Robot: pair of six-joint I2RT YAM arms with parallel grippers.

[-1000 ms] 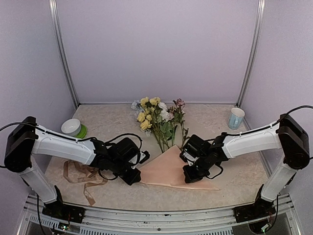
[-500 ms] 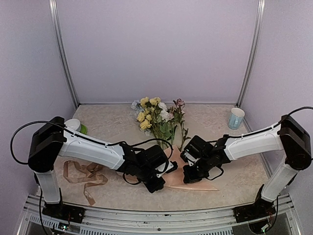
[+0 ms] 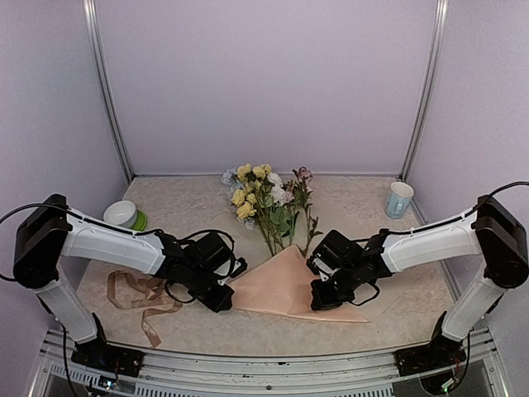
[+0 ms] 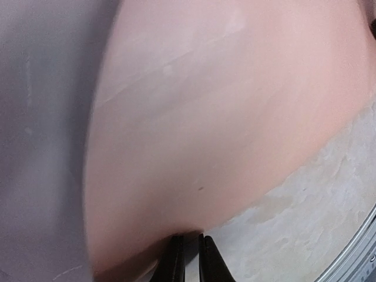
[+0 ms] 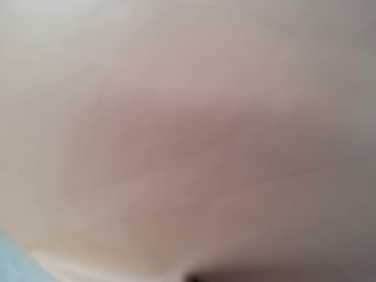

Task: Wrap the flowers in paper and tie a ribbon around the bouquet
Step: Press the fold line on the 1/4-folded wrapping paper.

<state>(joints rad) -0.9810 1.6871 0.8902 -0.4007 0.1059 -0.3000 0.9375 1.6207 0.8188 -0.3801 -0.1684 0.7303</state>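
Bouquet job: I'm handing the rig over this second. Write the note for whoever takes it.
Left gripper: part open at the left corner of the paper.
Right gripper: shut, low on the paper's right side; grip unclear.
Paper lies partly folded on the table, front centre.
Flowers: behind it, stems reaching its far corner.
Ribbon: loose, left of the paper.
Done: nothing wrapped or tied.
Left: wrap stems, tie ribbon.
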